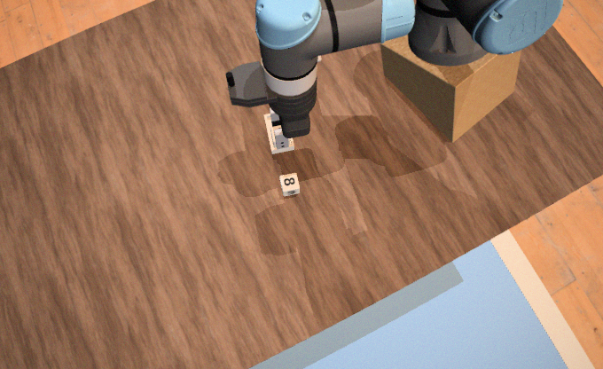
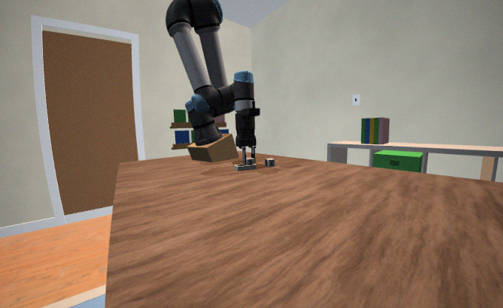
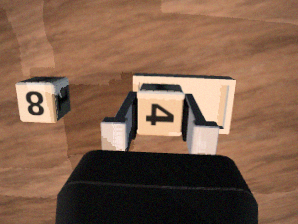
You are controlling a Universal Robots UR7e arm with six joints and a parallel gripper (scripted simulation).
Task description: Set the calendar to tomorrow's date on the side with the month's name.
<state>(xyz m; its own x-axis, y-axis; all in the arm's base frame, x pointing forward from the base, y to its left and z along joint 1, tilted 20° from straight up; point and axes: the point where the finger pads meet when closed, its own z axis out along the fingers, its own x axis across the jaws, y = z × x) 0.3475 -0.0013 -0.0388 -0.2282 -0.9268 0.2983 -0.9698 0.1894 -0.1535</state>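
Wood-grained tabletop (image 1: 148, 220) (image 2: 303, 229) (image 3: 260, 175), blocky cubes
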